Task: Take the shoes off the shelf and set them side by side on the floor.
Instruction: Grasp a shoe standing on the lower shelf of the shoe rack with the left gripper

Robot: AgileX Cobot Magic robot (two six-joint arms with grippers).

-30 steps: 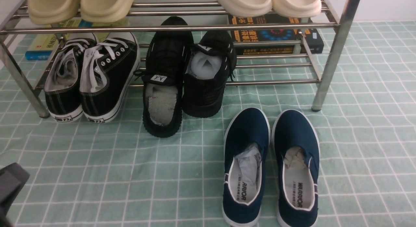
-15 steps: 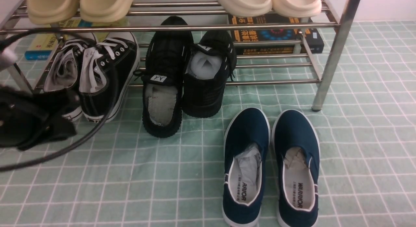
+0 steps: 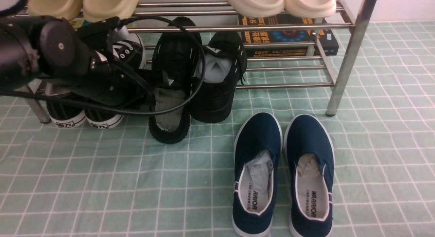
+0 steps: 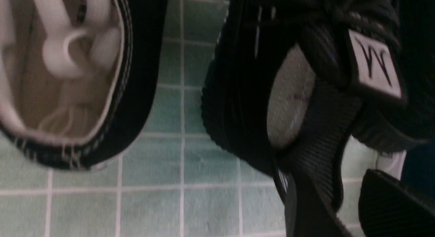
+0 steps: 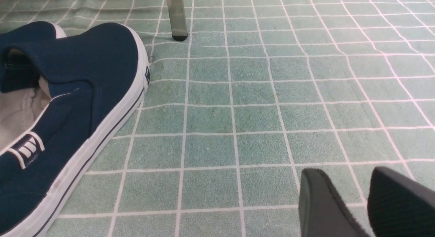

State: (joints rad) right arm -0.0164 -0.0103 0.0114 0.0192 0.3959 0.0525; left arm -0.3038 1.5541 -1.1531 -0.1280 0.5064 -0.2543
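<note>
Two all-black knit shoes rest heels-out on the shelf's (image 3: 282, 85) lower rods, the left shoe (image 3: 170, 123) hanging further forward than the right shoe (image 3: 214, 101). My left gripper (image 3: 149, 96) reaches in from the left to the left shoe's opening. In the left wrist view that gripper (image 4: 343, 186) is open, one finger (image 4: 306, 206) lying against the shoe's (image 4: 238, 94) ribbed collar below the tongue tag (image 4: 373, 65). The right gripper (image 5: 363, 182) hangs open and empty low over the floor (image 5: 238, 118); the front view does not show it.
Navy slip-ons (image 3: 258, 176) (image 3: 311, 176) stand on the floor (image 3: 136, 182) at front right. Canvas sneakers (image 3: 102, 121) sit behind my left arm. Cream slippers (image 3: 255, 2) fill the top tier. Books (image 3: 289, 40) lie behind the rack, and a chrome leg (image 3: 350, 53) stands at the right.
My left arm has come in lower from the near left and swung right across the canvas sneakers to the left black shoe. No shoe has moved.
</note>
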